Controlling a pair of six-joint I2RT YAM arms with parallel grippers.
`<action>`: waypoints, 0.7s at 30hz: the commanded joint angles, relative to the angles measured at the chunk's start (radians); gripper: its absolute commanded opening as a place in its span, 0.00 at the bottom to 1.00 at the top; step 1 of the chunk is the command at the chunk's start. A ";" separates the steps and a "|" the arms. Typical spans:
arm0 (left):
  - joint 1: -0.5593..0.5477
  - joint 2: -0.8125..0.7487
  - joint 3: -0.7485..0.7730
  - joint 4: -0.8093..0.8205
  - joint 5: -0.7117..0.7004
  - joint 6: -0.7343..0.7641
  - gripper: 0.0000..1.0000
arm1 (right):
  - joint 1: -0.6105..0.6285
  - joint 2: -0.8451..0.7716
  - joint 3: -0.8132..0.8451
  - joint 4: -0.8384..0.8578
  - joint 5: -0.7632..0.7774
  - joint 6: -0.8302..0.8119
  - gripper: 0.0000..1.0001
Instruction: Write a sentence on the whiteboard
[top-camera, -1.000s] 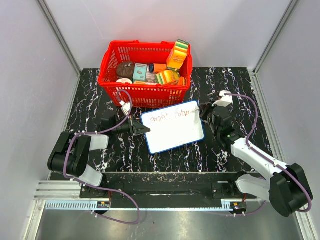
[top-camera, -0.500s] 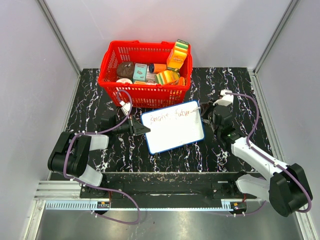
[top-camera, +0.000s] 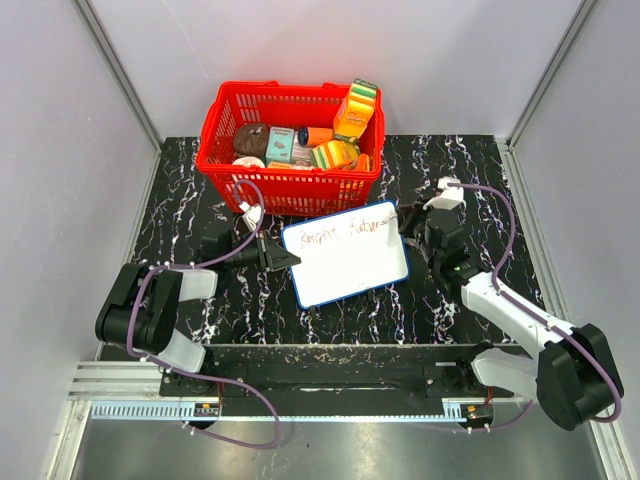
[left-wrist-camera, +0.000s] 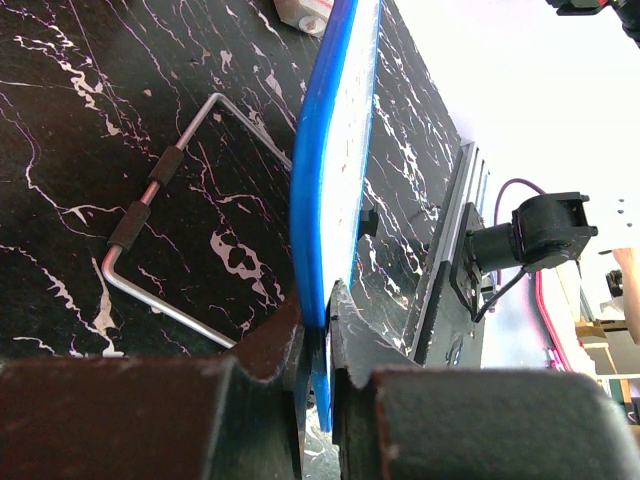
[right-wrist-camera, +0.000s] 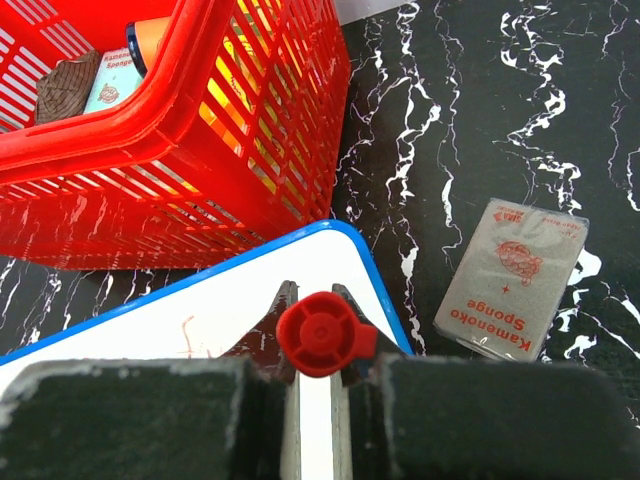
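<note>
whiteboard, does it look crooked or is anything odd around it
Yes. The whiteboard sits skewed to the table's edges, its right end angled toward the red basket, its left edge pinched in the left end effector. A sponge packet lies loose on the table by the board's far right corner, outside the basket.

a red plastic basket (top-camera: 290, 190) packed with boxed groceries (top-camera: 281, 145) sits at the back of the black white-veined marble table (top-camera: 470, 170). a flat grey sponge packet (right-wrist-camera: 512, 278) lies near it; a bent metal wire handle (left-wrist-camera: 130, 226) too.
</note>
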 joint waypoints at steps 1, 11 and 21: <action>-0.011 -0.011 0.014 -0.031 -0.090 0.100 0.00 | -0.007 0.007 0.019 0.014 -0.031 0.009 0.00; -0.011 -0.011 0.014 -0.032 -0.092 0.102 0.00 | -0.007 -0.024 -0.026 -0.012 -0.042 0.023 0.00; -0.011 -0.011 0.014 -0.032 -0.090 0.100 0.00 | -0.007 -0.053 -0.055 -0.035 -0.002 0.027 0.00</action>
